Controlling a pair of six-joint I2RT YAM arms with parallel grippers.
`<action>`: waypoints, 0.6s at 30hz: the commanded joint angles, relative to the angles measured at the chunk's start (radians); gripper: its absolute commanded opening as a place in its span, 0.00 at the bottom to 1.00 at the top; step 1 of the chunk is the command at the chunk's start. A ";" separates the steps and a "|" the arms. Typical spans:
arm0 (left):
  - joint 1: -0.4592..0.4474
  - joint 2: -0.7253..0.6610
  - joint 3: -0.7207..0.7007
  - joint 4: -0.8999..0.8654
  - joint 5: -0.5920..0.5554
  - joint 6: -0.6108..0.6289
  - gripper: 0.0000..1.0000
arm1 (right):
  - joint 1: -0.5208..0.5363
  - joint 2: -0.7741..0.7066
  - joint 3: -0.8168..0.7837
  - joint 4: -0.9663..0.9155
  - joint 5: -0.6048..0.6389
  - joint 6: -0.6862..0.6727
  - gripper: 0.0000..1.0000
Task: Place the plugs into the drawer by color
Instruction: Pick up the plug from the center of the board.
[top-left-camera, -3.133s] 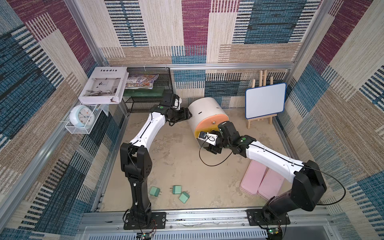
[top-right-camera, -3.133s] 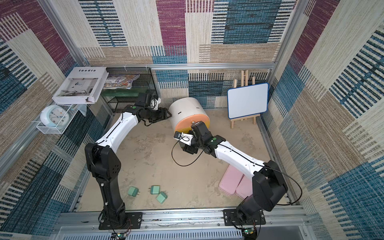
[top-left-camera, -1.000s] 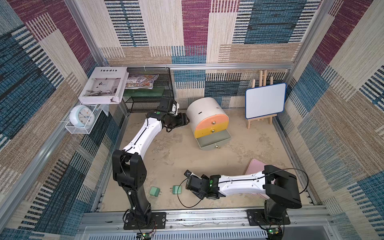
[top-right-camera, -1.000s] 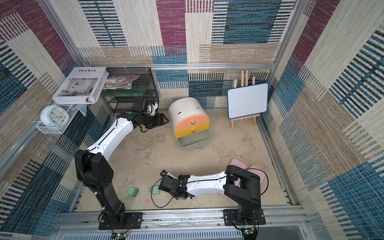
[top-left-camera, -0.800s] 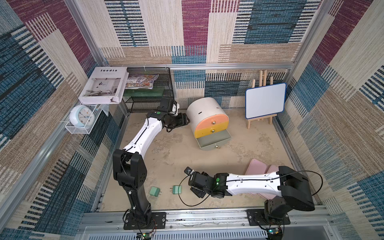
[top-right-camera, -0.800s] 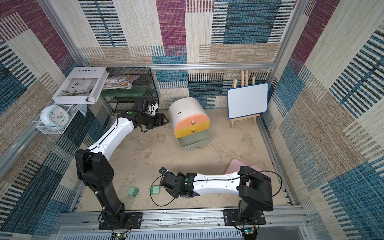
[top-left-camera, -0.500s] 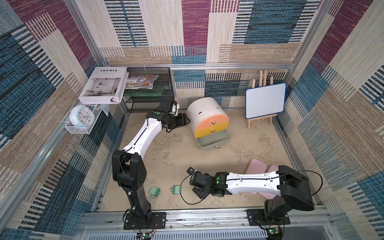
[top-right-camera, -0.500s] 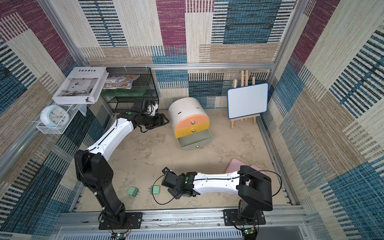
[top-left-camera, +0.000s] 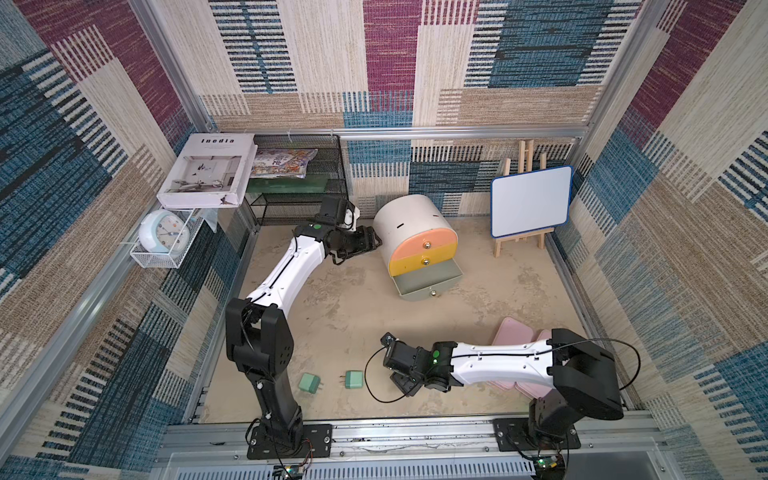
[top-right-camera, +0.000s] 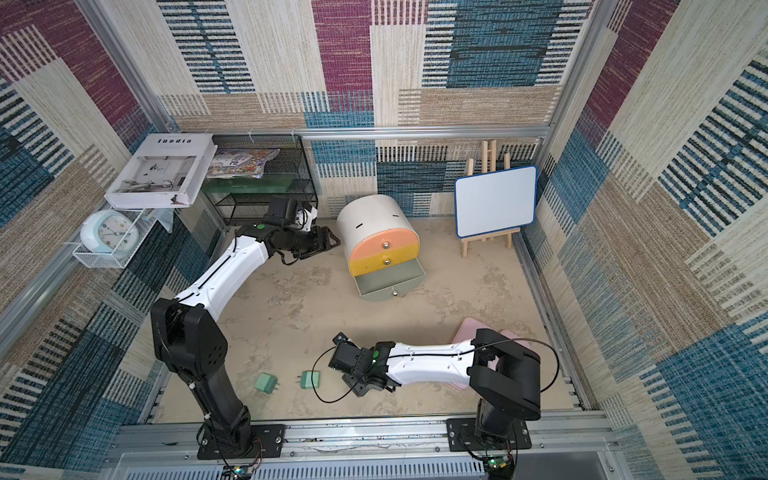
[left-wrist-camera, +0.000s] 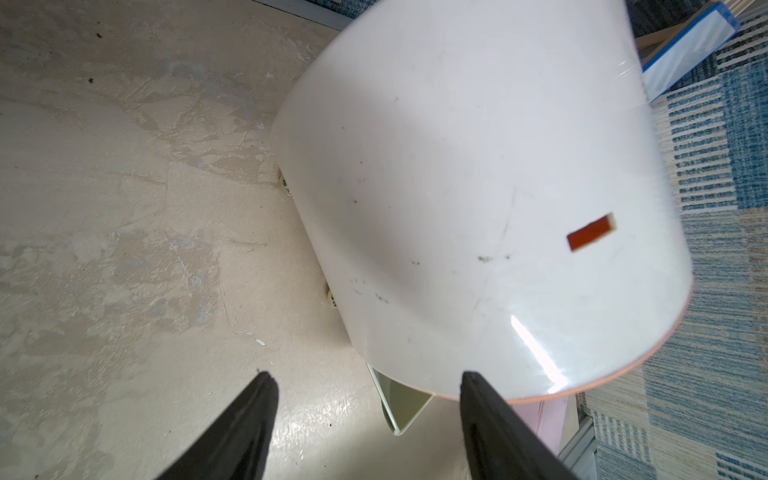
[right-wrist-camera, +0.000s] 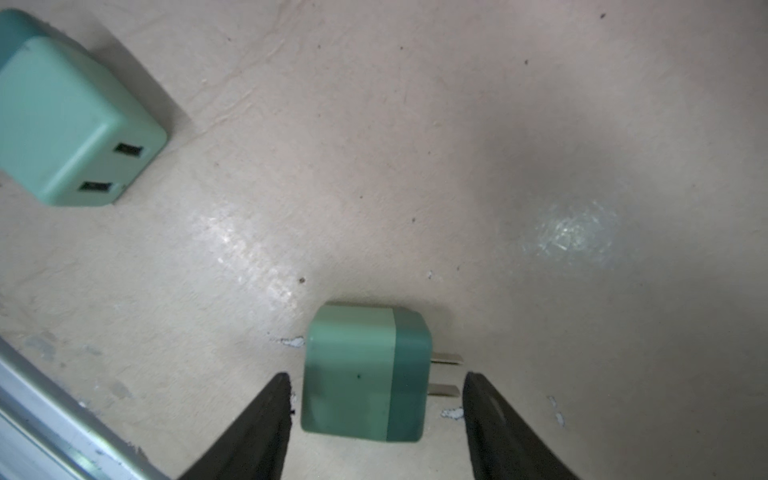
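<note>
Since swinging from the open grey-green drawer (top-left-camera: 428, 283) to six o'clock, the right claw (right-wrist-camera: 376, 376) straddles a mint plug (right-wrist-camera: 349, 357), jaws apart, grasp pending.

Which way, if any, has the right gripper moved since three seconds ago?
Yes. The right gripper has left the drawer and moved toward the front rail, near the mint green plugs.

I count three mint green plugs: one plug (top-left-camera: 309, 383), a second plug (top-left-camera: 354, 379), and a third plug (right-wrist-camera: 365, 374) that only the right wrist view shows. One drawer cabinet (top-left-camera: 409, 216) with three drawers, two pink boxes (top-left-camera: 513, 334), one whiteboard (top-left-camera: 530, 199), one clock (top-left-camera: 164, 235).
</note>
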 joint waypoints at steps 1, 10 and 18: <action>-0.002 0.004 -0.003 0.010 0.007 0.000 0.73 | -0.001 0.013 0.007 0.025 -0.005 -0.009 0.68; -0.005 0.003 0.001 0.006 0.004 0.004 0.73 | -0.002 0.037 0.015 0.034 -0.005 -0.003 0.63; -0.005 0.001 -0.002 0.005 0.004 0.006 0.73 | -0.002 0.031 0.008 0.020 0.005 0.016 0.58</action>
